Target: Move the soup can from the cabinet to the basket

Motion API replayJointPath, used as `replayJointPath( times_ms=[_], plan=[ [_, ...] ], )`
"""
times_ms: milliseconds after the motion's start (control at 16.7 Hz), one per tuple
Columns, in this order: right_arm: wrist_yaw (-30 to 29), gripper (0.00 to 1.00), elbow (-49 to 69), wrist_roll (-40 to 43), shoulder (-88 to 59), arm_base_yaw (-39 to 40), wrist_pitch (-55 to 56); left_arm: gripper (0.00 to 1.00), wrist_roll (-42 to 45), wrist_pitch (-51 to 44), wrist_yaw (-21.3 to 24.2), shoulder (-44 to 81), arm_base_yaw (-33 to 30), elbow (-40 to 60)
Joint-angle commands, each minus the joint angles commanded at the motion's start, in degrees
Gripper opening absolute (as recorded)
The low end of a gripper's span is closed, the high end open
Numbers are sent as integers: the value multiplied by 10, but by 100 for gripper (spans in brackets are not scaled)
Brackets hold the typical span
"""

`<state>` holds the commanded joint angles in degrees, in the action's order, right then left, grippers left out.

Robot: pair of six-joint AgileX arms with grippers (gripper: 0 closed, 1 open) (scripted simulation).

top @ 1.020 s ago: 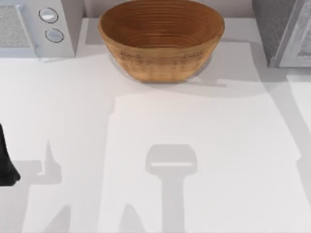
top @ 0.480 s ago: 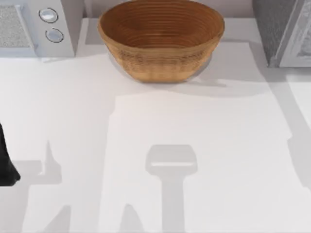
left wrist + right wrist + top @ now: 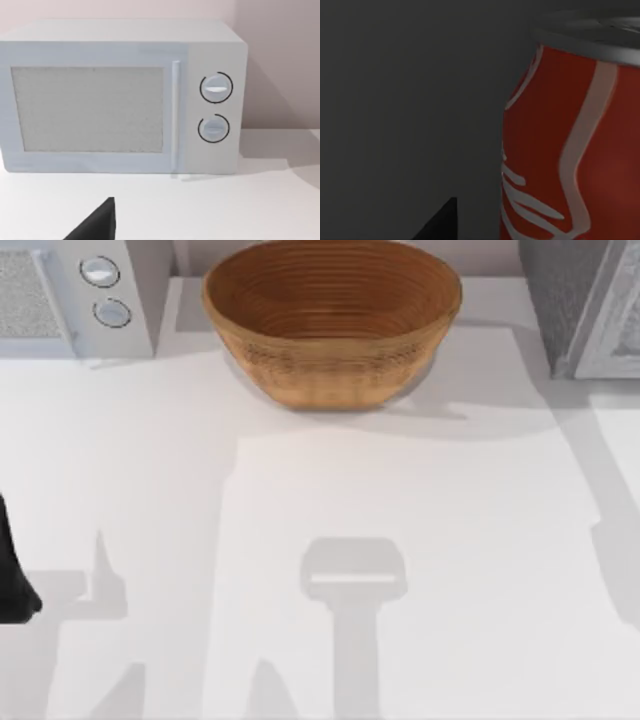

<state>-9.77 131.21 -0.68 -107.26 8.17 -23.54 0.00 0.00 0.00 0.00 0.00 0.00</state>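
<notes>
In a dim grey recess the soup can [image 3: 575,145] stands upright, rim topmost; right gripper's finger spacing unreadable.

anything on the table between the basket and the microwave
No. In the top view, the stretch between the basket and the microwave is bare white table, crossed only by shadow.
</notes>
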Motion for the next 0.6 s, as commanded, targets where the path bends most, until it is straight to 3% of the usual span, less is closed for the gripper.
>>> replayJointPath(
  times_ms=[540,600],
  plan=[
    [0,2,0,0,0,0,0,100,0,0,0,0,0,0],
    [0,0,0,0,0,0,0,100,0,0,0,0,0,0]
  ],
)
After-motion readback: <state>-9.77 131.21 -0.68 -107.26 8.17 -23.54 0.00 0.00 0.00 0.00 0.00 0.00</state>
